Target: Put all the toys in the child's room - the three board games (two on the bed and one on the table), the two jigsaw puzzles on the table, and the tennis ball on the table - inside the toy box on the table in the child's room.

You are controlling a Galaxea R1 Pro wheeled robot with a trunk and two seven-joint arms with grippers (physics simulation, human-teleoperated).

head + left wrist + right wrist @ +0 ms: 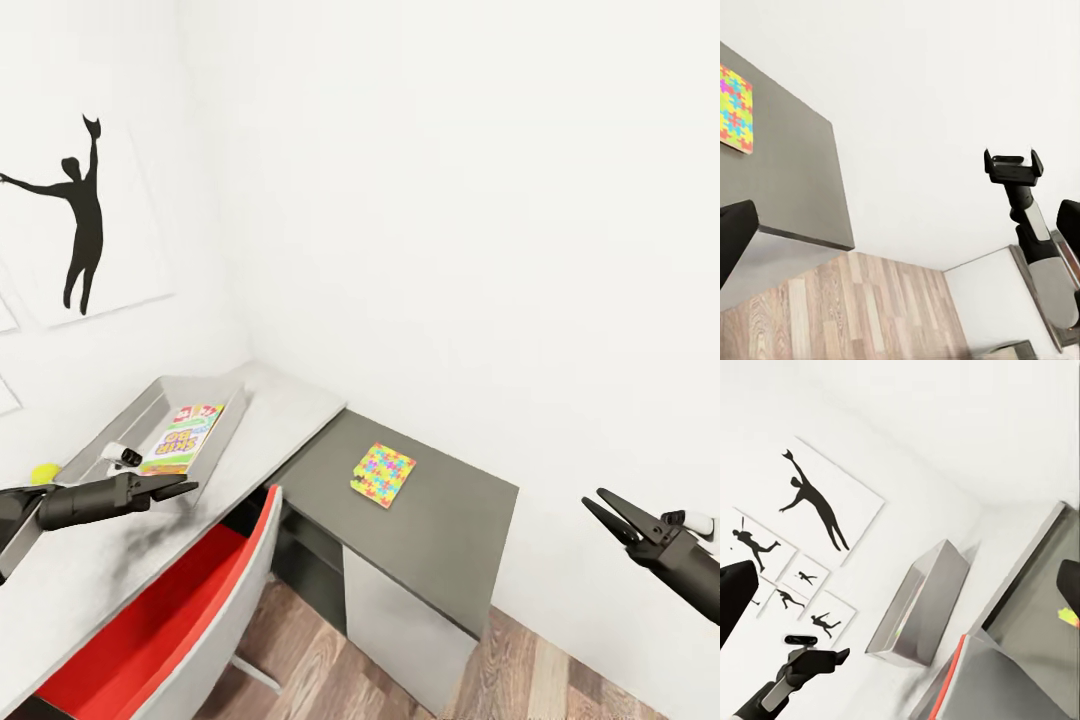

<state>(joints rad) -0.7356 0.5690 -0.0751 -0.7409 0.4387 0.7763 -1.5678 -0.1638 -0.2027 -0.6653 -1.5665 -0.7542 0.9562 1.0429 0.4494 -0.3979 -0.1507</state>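
Meanwhile, my left gripper (185, 488) hovered open and empty beside the toy box (110, 430); my right gripper (607, 511) was spread. Jigsaw puzzle (383, 474) next: reach needed.

Multicoloured jigsaw puzzle (383, 474) on dark grey cabinet (450, 520); pale grey toy box (190, 395); red-seated chair (170, 610).

Red-seated grey-backed chair (190, 610) tucked under the desk; black silhouette posters (82, 215) on white wall (480, 200); wood-plank floor (320, 670) below.
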